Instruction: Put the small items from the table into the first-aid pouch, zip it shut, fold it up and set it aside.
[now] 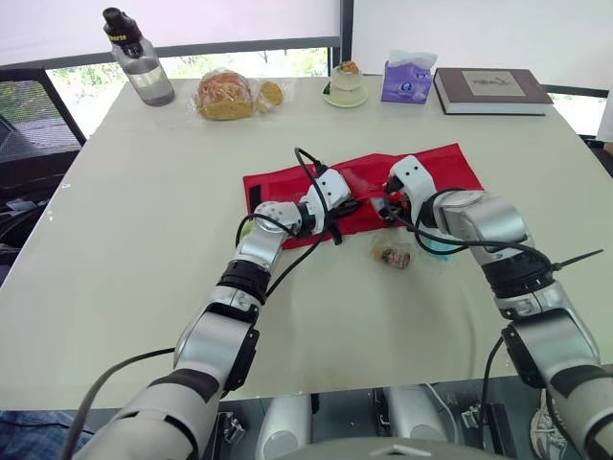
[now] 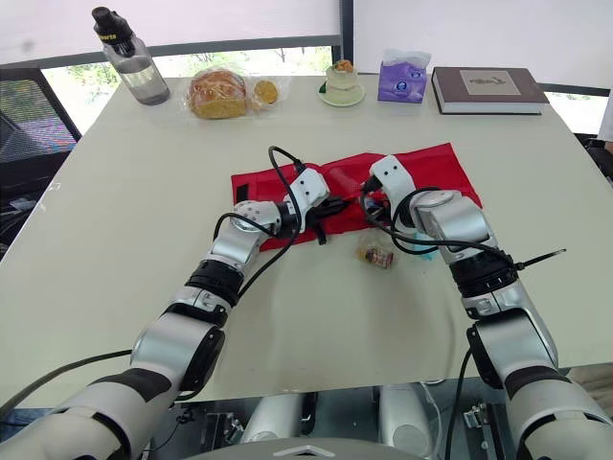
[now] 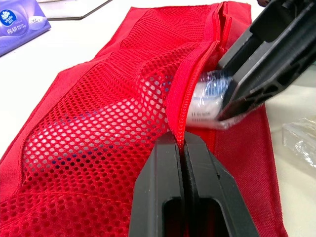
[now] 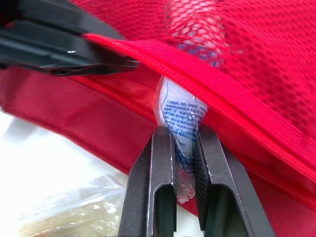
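Observation:
The red first-aid pouch (image 1: 426,165) lies open flat in the middle of the table. My left gripper (image 3: 183,140) is shut on the zipper edge of its mesh pocket (image 3: 113,113), holding that edge up. My right gripper (image 4: 183,134) is shut on a small white packet with blue print (image 4: 180,109), whose far end sits in the pocket's opening. Through the mesh I see something white lying inside. A small clear-wrapped item (image 1: 391,256) lies on the table just in front of the pouch, beside my right arm.
Along the table's far edge stand a water bottle (image 1: 139,59), bagged bread (image 1: 227,94), a small cake on a saucer (image 1: 346,84), a purple tissue pack (image 1: 407,80) and a book (image 1: 492,90). Bare tabletop (image 1: 144,230) spreads to the left and front.

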### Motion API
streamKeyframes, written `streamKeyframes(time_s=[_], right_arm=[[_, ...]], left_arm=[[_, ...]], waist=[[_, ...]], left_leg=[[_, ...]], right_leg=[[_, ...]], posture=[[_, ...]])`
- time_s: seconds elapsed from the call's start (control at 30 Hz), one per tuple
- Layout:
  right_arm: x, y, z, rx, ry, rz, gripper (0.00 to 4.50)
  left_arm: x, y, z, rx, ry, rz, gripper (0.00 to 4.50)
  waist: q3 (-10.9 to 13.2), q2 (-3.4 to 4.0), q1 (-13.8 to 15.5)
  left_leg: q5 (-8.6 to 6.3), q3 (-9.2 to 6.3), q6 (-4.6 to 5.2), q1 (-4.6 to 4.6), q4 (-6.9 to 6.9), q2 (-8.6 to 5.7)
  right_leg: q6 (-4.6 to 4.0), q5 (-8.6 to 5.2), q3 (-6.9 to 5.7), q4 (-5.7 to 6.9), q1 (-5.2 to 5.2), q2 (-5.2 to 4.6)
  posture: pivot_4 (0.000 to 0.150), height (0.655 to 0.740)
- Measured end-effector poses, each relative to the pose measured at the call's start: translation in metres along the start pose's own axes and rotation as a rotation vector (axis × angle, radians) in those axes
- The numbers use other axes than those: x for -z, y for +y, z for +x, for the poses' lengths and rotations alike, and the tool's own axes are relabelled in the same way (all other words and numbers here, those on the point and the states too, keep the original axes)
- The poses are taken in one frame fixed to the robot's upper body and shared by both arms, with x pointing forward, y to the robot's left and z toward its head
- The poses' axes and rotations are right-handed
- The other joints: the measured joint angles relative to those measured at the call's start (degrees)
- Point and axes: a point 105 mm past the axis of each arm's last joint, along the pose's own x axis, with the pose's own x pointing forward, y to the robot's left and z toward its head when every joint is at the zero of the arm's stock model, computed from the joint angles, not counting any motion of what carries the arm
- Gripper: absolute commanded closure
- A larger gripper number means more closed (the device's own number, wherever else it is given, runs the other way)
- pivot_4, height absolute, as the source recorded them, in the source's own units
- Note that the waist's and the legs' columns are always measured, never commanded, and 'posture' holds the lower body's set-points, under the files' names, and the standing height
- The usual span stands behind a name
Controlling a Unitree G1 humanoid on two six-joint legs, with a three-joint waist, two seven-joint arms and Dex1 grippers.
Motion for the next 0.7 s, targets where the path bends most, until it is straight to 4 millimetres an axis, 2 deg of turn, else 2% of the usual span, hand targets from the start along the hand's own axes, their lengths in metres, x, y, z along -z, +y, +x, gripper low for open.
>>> streamKeyframes(time_s=[0.23, 0.7], right_arm=[[-0.001, 0.009, -0.002, -0.041, 0.004, -0.053, 4.49], [-0.007, -0.001, 0.009, 0.057, -0.044, 0.125, 4.49]], left_arm=[[0.000, 0.000, 0.000, -0.001, -0.001, 0.002, 4.50], [-0.001, 0.000, 0.001, -0.008, -0.007, 0.000, 4.50]], waist=[[0.00, 0.00, 0.02], [0.00, 0.00, -0.06]], left_leg=[[0.00, -0.01, 0.00, -0.01, 0.00, 0.00], [0.00, 0.00, 0.00, 0.00, 0.00, 0.00]], right_leg=[[0.00, 0.00, 0.00, -0.02, 0.00, 0.00], [0.00, 0.00, 0.01, 0.04, -0.02, 0.01]], posture=[[0.150, 0.7400], [0.150, 0.7400]])
